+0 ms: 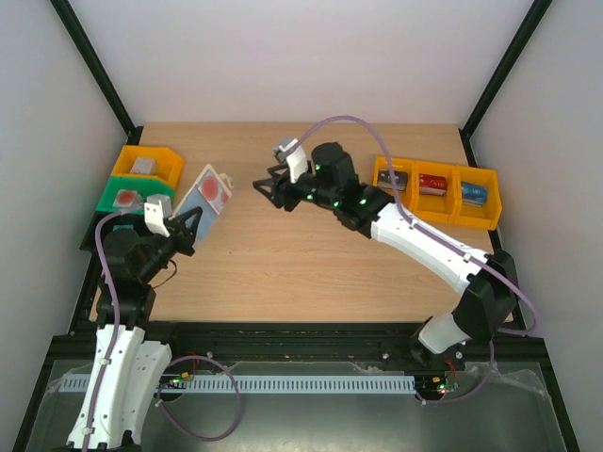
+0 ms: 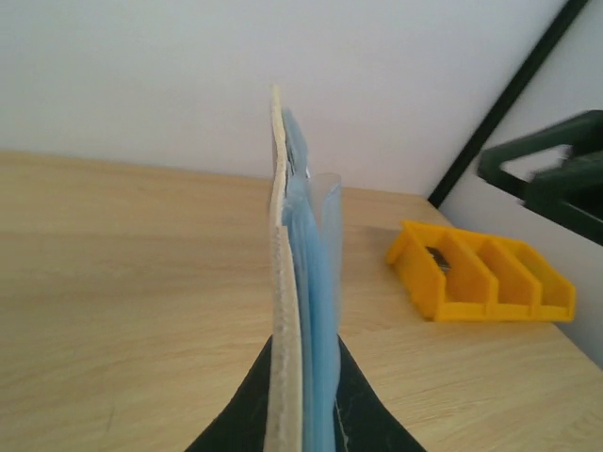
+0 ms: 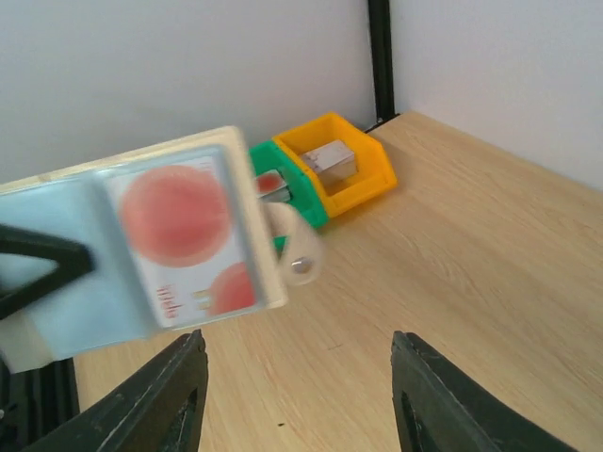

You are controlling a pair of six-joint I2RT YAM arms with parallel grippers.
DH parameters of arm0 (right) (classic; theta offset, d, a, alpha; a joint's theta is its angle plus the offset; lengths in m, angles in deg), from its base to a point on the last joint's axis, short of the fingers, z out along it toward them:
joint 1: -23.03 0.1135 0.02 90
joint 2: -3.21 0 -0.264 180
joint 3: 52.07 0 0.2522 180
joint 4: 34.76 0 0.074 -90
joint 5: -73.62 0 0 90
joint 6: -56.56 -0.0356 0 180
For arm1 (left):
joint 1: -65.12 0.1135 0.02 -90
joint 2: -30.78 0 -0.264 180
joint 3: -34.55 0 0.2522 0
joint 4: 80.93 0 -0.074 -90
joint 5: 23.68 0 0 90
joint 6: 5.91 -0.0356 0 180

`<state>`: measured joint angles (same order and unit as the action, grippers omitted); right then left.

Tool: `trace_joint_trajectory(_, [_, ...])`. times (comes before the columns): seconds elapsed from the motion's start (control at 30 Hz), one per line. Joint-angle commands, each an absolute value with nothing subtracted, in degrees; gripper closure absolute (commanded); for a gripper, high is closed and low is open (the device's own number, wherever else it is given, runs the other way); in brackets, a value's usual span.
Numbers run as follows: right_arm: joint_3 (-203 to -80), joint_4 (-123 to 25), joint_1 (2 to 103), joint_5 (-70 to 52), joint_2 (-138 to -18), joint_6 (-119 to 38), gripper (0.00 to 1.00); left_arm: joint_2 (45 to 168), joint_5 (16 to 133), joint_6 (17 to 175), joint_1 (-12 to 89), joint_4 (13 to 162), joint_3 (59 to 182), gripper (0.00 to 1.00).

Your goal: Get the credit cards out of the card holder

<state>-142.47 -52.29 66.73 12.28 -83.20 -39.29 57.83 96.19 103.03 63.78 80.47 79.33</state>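
My left gripper (image 1: pixel 186 229) is shut on the card holder (image 1: pixel 203 200) and holds it up open above the table's left side. Its blue inside faces my right gripper (image 1: pixel 262 186). One of the credit cards (image 1: pixel 214 191), white with red rounds, sits in a clear pocket. In the left wrist view the card holder (image 2: pixel 285 245) stands edge-on, beige outside and blue inside, pinched at my left gripper (image 2: pixel 303 414). In the right wrist view the card holder (image 3: pixel 141 247) with the credit card (image 3: pixel 184 235) and its snap tab (image 3: pixel 301 254) hangs just beyond my right gripper (image 3: pixel 297 386), which is open and touches nothing.
A yellow bin (image 1: pixel 151 164) and a green bin (image 1: pixel 126 196) stand at the far left behind the card holder. A row of yellow bins (image 1: pixel 439 189) with small items stands at the back right. Grey walls and black frame posts close in the table.
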Motion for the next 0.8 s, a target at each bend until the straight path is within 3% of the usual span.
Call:
trace_joint_trajectory(0.0, [-143.18,-50.19,76.02,-0.36,-82.57,-36.51,0.47,58.28,90.87,104.58,63.72,77.71,80.3,0.98])
trace_joint_trajectory(0.2, [-146.37,-45.19,83.21,-2.69,-89.25,-37.66,0.55,58.32,97.44,109.62,63.8,82.31,78.91,0.98])
trace_joint_trajectory(0.43, [-152.37,-47.53,84.47,-11.53,-95.86,-39.5,0.68,58.21,102.26,111.16,63.8,85.1,78.68,0.98])
trace_joint_trajectory(0.77, [-154.52,-51.87,84.44,-20.56,-98.57,-38.5,0.72,58.3,105.47,112.67,63.78,88.05,77.94,0.98])
